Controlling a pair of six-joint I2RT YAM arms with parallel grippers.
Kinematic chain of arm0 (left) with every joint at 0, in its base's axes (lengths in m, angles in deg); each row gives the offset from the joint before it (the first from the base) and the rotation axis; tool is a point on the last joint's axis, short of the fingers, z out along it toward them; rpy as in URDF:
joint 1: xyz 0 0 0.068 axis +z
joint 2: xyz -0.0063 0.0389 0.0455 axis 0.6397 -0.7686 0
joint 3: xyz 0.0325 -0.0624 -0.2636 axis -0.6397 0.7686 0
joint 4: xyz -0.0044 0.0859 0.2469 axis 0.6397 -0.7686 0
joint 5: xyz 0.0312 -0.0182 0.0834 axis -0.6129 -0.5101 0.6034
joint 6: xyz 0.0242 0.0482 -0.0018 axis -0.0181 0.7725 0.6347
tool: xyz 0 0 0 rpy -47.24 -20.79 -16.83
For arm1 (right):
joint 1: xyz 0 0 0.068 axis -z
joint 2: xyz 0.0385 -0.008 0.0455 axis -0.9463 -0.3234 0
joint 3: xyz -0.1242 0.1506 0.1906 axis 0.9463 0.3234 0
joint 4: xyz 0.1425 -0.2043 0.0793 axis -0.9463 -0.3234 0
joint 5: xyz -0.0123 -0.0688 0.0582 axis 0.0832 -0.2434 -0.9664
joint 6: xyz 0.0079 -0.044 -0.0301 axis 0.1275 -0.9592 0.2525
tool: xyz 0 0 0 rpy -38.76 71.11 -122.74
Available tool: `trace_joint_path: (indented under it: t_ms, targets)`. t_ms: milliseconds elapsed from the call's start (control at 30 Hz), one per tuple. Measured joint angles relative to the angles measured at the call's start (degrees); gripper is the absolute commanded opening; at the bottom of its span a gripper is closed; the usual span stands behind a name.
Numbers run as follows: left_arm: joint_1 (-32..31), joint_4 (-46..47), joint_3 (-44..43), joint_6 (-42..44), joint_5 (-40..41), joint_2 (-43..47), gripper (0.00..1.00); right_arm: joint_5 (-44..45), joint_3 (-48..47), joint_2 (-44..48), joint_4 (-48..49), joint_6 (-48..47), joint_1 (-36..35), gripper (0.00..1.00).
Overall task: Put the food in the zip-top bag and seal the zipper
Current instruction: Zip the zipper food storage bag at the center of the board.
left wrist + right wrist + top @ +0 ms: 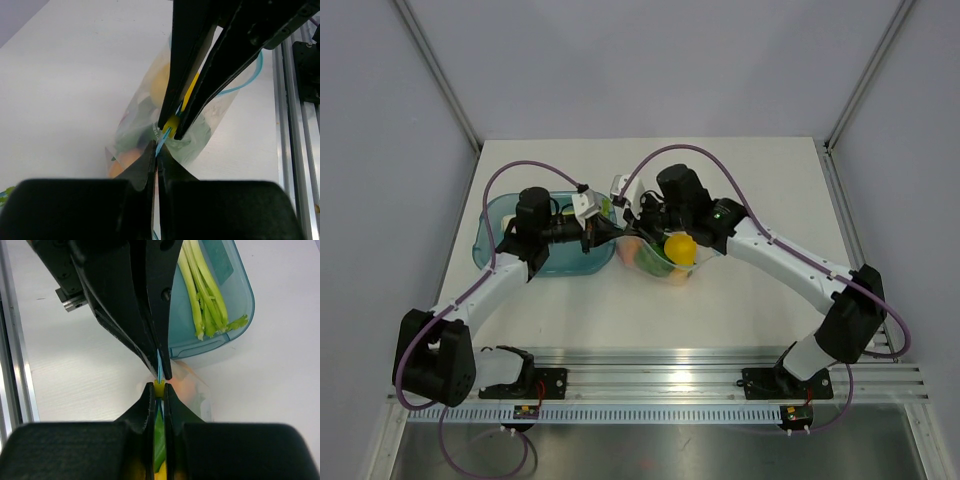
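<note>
Left gripper [156, 147] and right gripper [159, 387] both pinch the zipper [243, 86], tips nearly meeting, frame centre. Bag [665, 268] just right of tray [492, 240], yellow piece [680, 247] inside; green stalks [205, 295] in tray.

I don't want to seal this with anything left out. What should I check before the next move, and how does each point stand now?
1. Left pincer shut on the zipper: ok.
2. Right pincer shut on the zipper: ok.
3. Rounded pieces inside the bag: ok.
4. All food bagged: not ok, green stalks lie in the teal tray.
5. Zipper pressed closed along its whole length: cannot tell.
</note>
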Motion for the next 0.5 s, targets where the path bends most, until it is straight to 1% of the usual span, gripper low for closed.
trace_joint_path:
  t_ms: [267, 500]
  targets:
    - [0.37, 1.46, 0.02, -2.01, 0.7, 0.2, 0.0, 1.86, 4.15, 4.42, -0.02, -0.04, 0.52, 0.0]
    - [1.29, 1.88, 0.02, -5.01, 5.18, 0.2, 0.0, 5.03, 10.67, 12.02, -1.68, 0.68, 1.92, 0.0]
